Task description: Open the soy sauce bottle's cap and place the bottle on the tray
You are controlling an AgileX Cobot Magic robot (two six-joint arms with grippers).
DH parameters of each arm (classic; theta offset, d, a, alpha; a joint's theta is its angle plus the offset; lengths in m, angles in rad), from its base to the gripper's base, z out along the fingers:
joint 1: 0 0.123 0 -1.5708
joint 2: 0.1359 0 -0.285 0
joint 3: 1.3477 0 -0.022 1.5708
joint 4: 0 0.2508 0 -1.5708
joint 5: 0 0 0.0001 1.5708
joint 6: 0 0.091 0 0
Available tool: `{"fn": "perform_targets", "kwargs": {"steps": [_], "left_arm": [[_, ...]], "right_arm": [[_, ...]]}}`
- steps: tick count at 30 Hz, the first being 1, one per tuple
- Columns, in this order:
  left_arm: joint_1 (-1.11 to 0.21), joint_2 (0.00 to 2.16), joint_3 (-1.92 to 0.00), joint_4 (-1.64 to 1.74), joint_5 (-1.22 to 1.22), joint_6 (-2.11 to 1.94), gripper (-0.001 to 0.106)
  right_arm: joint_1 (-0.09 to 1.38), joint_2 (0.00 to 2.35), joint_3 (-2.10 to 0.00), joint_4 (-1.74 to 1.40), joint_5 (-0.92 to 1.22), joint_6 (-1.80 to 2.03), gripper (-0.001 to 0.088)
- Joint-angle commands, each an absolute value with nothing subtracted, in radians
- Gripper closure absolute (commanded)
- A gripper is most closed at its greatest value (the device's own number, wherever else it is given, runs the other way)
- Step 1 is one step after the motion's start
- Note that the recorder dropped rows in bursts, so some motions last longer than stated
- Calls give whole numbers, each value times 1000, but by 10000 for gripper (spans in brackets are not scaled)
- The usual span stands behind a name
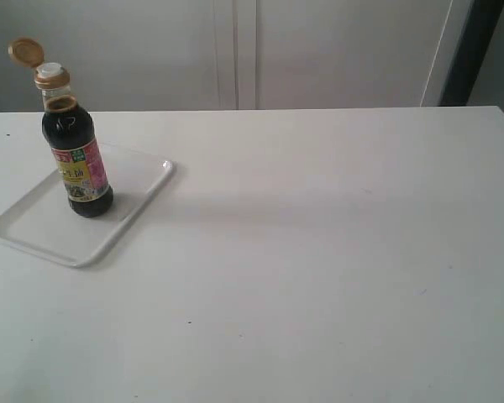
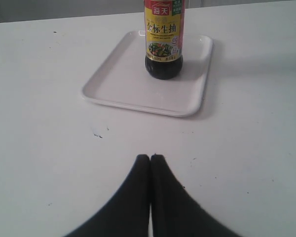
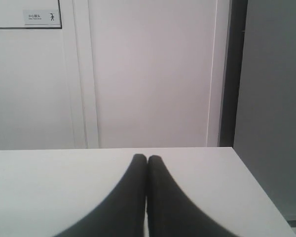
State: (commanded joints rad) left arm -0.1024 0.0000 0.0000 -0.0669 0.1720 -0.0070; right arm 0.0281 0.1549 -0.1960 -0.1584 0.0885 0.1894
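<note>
A: The soy sauce bottle (image 1: 77,159) stands upright on the tray (image 1: 34,231) at the worktop's (image 1: 319,252) left, its cap (image 1: 25,52) flipped back. What's left?

B: Seemingly nothing; keep both arms well clear. Left gripper (image 2: 150,158) and right gripper (image 3: 147,158): jaws pressed together, empty. The left wrist view crops the bottle's neck.

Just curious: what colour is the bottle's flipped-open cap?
Golden-brown cap, clearest in the exterior view.
</note>
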Motion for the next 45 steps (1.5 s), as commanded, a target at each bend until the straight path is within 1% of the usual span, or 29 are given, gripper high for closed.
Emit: {"fn": "perform_targets", "kwargs": {"steps": [2, 5, 15, 23, 36, 40, 45], "left_arm": [[-102, 0, 0, -67, 172, -7, 1053], [-102, 0, 0, -67, 172, -7, 1053], [-102, 0, 0, -67, 172, -7, 1053], [-102, 0, 0, -67, 172, -7, 1053], [-102, 0, 0, -67, 172, -7, 1053], [-102, 0, 0, -67, 172, -7, 1053], [-102, 0, 0, -67, 172, -7, 1053]], "right_arm": [[28, 138, -196, -99, 133, 109, 868], [28, 107, -194, -80, 184, 90, 868], [28, 10, -68, -30, 201, 67, 868], [28, 0, -2, 11, 209, -6, 868], [28, 0, 0, 9, 234, 0, 868], [28, 0, 0, 7, 302, 0, 868], [28, 0, 0, 7, 319, 0, 868]]}}
